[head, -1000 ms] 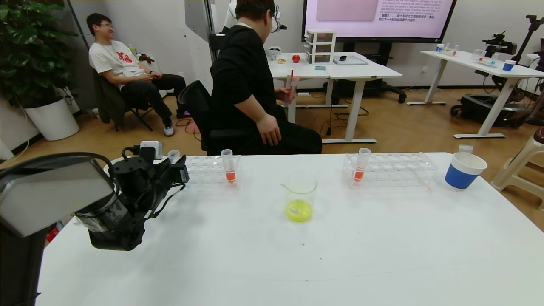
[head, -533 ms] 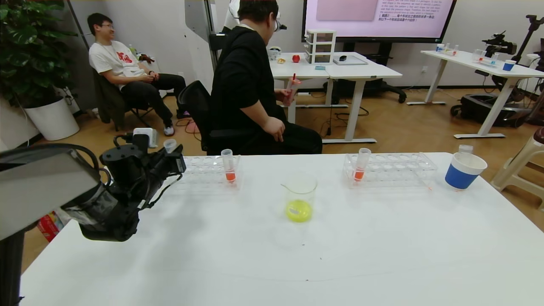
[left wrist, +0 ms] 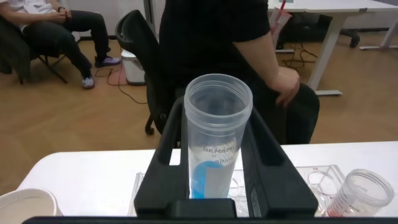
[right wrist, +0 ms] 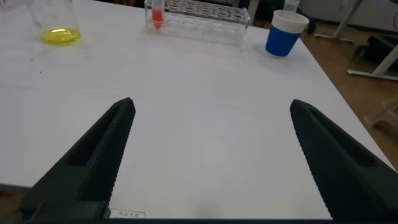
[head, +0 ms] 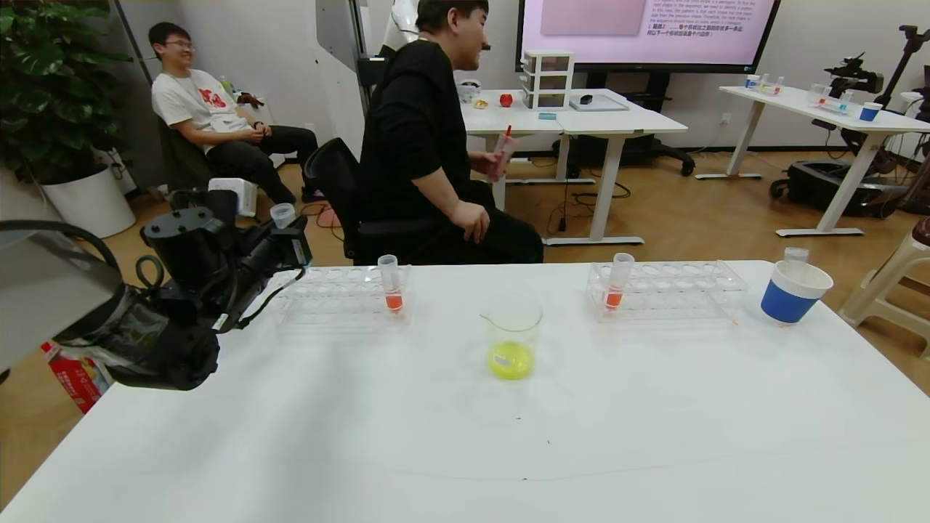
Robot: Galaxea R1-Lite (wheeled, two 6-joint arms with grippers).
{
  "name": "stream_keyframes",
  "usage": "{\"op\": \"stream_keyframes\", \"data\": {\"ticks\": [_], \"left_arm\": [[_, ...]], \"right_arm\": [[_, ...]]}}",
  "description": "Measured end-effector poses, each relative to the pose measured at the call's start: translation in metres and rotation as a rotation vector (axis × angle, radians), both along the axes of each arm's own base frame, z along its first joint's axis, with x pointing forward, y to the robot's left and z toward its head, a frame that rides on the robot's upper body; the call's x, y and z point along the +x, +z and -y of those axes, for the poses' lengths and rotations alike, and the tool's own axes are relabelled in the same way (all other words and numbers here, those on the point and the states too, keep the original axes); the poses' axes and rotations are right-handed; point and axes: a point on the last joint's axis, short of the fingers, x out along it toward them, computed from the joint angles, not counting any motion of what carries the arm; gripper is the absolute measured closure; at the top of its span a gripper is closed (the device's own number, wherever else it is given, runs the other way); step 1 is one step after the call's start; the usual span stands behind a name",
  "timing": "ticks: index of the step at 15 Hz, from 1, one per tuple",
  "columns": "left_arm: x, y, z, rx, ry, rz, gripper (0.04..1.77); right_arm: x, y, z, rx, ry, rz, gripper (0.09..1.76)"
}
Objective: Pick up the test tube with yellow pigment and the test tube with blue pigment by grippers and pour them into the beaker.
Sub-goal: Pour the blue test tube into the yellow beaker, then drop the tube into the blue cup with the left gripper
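The left claw point(left wrist: 214, 180) is clamped on the test tube with blue pigment point(left wrist: 216, 134), raised off the desk's point(head: 465, 436) left edge. The beaker point(head: 511, 338), holding yellow liquid, stands well to its right. The right claw point(right wrist: 211, 155) hangs spread wide, holding nothing.

Wooden floor point(head: 690, 211), white desks point(head: 581, 120), wall screen point(head: 647, 29)
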Motion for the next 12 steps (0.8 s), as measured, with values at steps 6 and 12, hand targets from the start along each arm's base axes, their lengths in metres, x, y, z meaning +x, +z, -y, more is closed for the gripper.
{"op": "stream_keyframes", "data": {"ticks": [6,12], "left_arm": [[-0.003,0.038,0.049,0.132,-0.253,0.093,1.32],[-0.023,0.050,0.120,0.184,-0.642,0.138,1.32]], "right_arm": [[0.000,0.000,0.000,0.000,0.000,0.000,0.11],[0.000,0.000,0.000,0.000,-0.001,0.000,0.11]]}}
